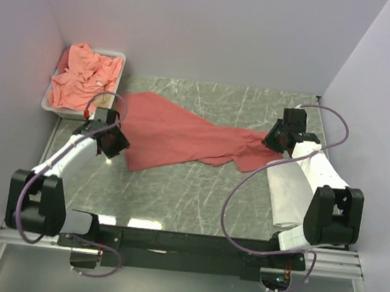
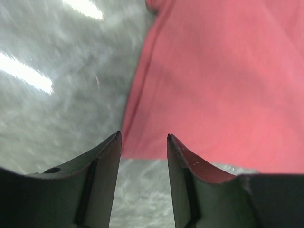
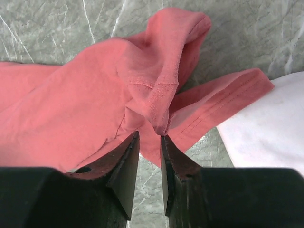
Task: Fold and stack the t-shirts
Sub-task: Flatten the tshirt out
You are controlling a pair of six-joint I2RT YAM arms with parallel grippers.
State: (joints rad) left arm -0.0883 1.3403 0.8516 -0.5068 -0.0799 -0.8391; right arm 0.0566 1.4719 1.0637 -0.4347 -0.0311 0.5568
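A coral-red t-shirt lies spread in a long diagonal across the table, from the tray to the right arm. My left gripper is open and empty, just short of the shirt's near left hem; bare table shows between its jaws. My right gripper hangs over the shirt's bunched right end. Its jaws stand a little apart, and a raised fold of cloth touches the right fingertip. A white folded garment lies under the right arm and also shows in the right wrist view.
A white plastic tray at the back left holds a heap of salmon-pink shirts. Walls close in at the left, back and right. The table top is grey-green marble.
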